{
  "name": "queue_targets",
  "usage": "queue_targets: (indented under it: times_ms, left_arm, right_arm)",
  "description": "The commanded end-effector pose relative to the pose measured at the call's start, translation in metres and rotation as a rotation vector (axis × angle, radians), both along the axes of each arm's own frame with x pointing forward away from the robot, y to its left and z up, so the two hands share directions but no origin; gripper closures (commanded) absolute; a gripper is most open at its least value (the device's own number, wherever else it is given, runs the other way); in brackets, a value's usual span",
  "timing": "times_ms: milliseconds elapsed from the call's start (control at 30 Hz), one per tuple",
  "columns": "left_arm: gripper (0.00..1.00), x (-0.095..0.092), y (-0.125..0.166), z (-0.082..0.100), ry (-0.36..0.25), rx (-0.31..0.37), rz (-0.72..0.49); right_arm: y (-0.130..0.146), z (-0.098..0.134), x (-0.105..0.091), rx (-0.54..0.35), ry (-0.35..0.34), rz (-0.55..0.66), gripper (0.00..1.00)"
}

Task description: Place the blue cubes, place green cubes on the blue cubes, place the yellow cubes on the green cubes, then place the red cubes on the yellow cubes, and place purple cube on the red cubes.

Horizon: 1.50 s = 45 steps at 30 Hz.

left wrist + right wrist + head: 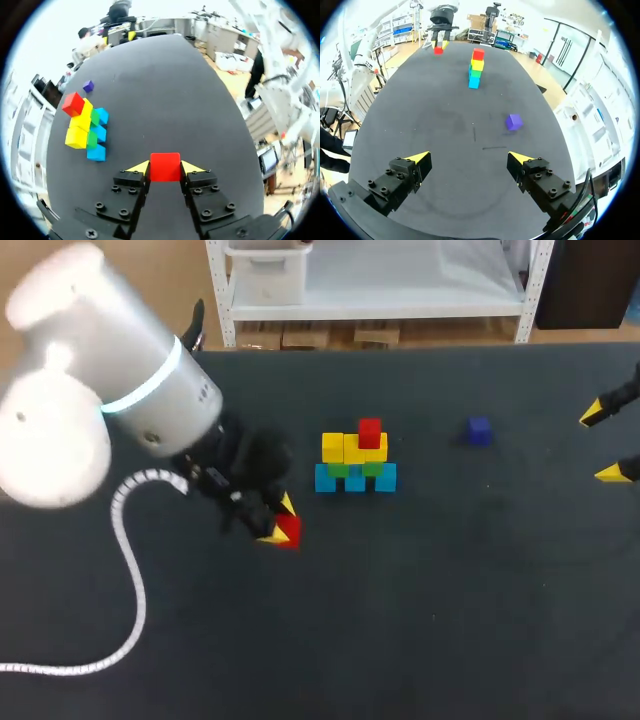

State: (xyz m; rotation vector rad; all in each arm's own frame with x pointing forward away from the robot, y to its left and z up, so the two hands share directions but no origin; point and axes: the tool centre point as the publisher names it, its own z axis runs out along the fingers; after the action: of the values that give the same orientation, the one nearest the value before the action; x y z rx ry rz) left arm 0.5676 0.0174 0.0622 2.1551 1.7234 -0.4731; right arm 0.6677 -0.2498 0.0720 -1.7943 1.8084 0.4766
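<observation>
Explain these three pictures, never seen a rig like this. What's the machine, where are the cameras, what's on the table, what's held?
It is a robot with two arms working at a dark table. The head view looks down from above and behind; the big white shape there is the left arm. Each round picture comes from a camera on one arm's wrist, looking out along its yellow-tipped fingers. On the table, cubes are stacked in layers: blue cubes at the bottom, green cubes on them, yellow cubes above, and a red cube on top. A purple cube sits alone, apart from the others. The left gripper is shut on a second red cube, off to one side of the stacked cubes. The right gripper is open and holds nothing.
</observation>
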Motion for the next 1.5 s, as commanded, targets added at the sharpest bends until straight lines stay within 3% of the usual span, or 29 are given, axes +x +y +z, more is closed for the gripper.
queue_targets:
  times_ms: [33, 300, 600, 933, 1233, 1500]
  left_arm:
    - [1.0, 0.014, 0.016, 0.029, 0.036, 0.01, -0.078]
    - [1.0, 0.041, 0.015, 0.052, 0.014, 0.016, -0.081]
    - [1.0, 0.071, -0.003, 0.058, -0.012, 0.078, -0.105]
    - [1.0, 0.103, -0.03, 0.06, -0.031, 0.061, -0.11]
    - [1.0, 0.127, -0.046, 0.059, -0.014, 0.013, -0.091]
    - [1.0, 0.133, -0.05, 0.054, 0.023, -0.023, -0.053]
  right_arm:
    - [0.0, 0.0, 0.001, 0.001, 0.0, 0.001, 0.0]
    - [0.0, 0.0, 0.001, 0.001, 0.0, 0.001, 0.0]
    - [0.0, 0.0, 0.001, 0.001, 0.0, 0.001, 0.0]
    - [0.0, 0.0, 0.001, 0.001, 0.0, 0.001, 0.0]
    - [0.0, 0.0, 0.001, 0.001, 0.0, 0.001, 0.0]
    - [0.0, 0.0, 0.001, 0.001, 0.0, 0.001, 0.0]
